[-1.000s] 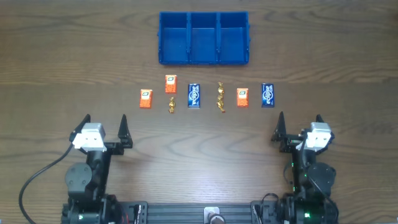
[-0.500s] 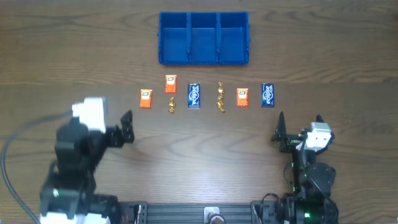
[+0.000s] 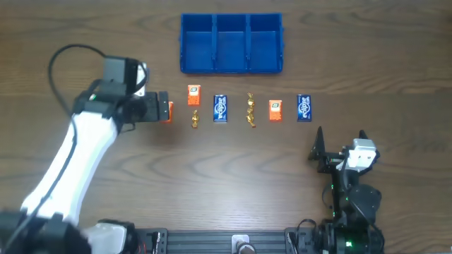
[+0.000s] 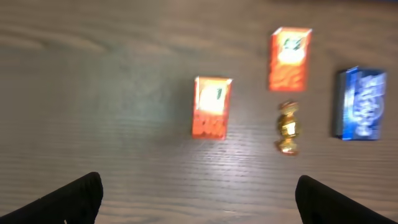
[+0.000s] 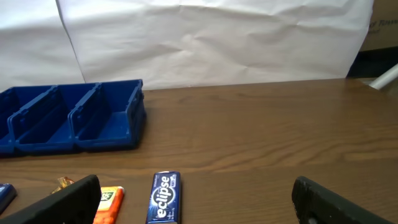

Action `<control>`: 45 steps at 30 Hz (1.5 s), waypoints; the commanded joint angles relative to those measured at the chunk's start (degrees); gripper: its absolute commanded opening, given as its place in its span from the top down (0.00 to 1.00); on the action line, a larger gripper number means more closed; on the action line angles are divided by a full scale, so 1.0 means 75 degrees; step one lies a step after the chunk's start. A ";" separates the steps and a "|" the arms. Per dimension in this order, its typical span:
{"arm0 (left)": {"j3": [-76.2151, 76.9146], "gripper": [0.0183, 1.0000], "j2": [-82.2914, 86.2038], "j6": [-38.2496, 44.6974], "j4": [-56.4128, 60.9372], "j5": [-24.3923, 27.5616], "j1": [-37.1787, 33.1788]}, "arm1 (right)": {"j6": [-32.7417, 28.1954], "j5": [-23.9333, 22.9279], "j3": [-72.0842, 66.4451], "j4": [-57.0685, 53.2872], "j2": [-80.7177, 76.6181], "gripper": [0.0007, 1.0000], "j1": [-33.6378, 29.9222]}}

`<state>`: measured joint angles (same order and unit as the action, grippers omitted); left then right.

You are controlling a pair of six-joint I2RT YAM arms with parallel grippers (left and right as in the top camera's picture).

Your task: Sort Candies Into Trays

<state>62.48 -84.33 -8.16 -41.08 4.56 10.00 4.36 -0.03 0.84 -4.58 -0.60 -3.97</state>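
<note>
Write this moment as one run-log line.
left gripper: open, above leftmost orange candy | right gripper: open, near its base | stage: nothing grasped yet

The wood-grain worktop (image 3: pixel 395 70) bears a blue three-bay tray (image 3: pixel 232 68) at its far side. Just nearer than it lies a loose row: three orange boxes (image 3: pixel 193 94), two blue packs (image 3: pixel 221 108) and what seem to be three gold-wrapped sweets (image 3: pixel 195 120), all apart from the tray

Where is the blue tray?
In the top view, the blue tray sits at the far middle of the table, just beyond the orange box and blue packet.
</note>
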 commanded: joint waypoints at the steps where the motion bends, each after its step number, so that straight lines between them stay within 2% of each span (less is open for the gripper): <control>1: 0.0224 0.00 -0.1425 -0.0172 0.0321 0.0000 0.0111 | 0.0102 -0.0102 -0.0055 -0.0003 0.0058 0.00 -0.0044; 14: 0.1542 0.00 -0.3748 0.0090 0.0542 -0.0303 0.0414 | 0.0102 -0.0102 -0.0055 -0.0003 0.0058 0.00 -0.0044; 23: 0.1620 0.04 -0.3789 0.0087 0.0367 -0.0527 0.0472 | 0.0102 -0.0102 -0.0055 -0.0003 0.0058 0.00 -0.0044; 45: 0.1617 0.14 -0.3972 -0.0029 0.0111 -0.0463 0.0291 | 0.0102 -0.0102 -0.0055 -0.0006 0.0058 0.00 -0.0044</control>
<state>73.49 -112.68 -8.56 -40.07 1.34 12.32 4.36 -0.03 0.84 -4.56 -0.62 -3.97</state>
